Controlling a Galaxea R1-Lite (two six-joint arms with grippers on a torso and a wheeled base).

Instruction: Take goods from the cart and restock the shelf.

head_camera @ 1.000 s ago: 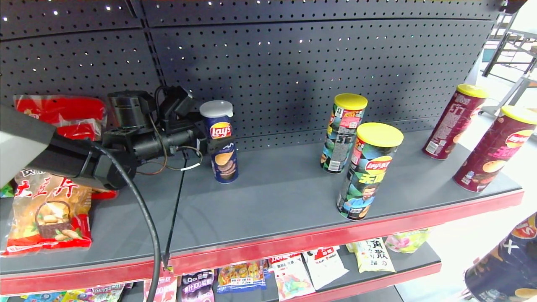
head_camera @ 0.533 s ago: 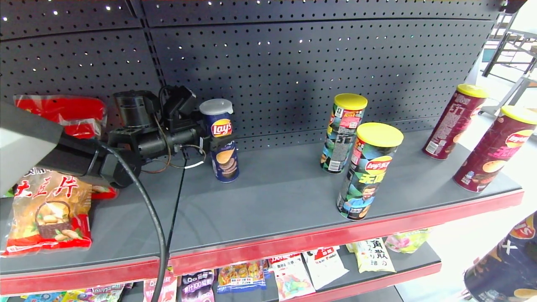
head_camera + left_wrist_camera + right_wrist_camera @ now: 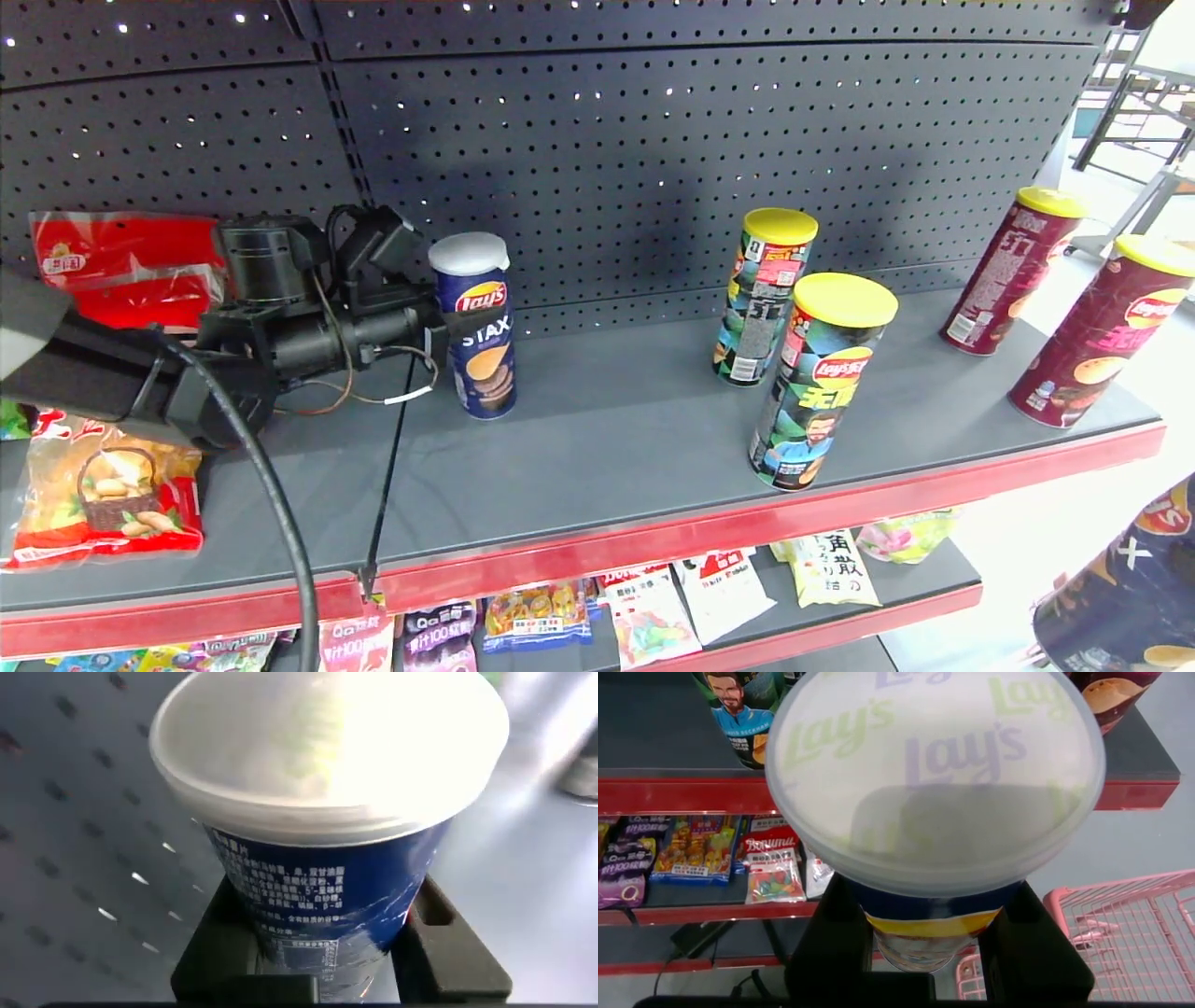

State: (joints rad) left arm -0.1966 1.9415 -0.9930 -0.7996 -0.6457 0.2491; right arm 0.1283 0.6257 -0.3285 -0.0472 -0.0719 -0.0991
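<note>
Left arm [image 3: 280, 327]: stretched level over the left part of the top shelf [image 3: 607, 448], wrist pointing along the shelf towards its right end, cable hanging down past the red front edge.
Left claw [image 3: 327, 957]: clenched on the blue can [image 3: 481, 345]; one finger lies against each side of the can's wall, below the white lid.
Blue can: upright between the left claw's fingers, base at the shelf surface, close in front of the pegboard [image 3: 653, 140].
Right claw [image 3: 938, 952]: low and out in front of the shelf, past its right end; its fingers clasp the second can [image 3: 934, 775] from both sides.
Second can: dark blue with a clear lid, held upright in the right claw, off the shelf.
Beyond the left claw's tip: two green cans [image 3: 822, 383] with yellow lids, well apart from it; two maroon cans [image 3: 1097, 331] farther along at the shelf's end.
Behind the left claw, along its arm: a red bag [image 3: 131, 261] at the pegboard and a peanut bag [image 3: 103, 495] near the front edge.
Cart [image 3: 1120, 943]: pink wire, below and beside the right claw.
</note>
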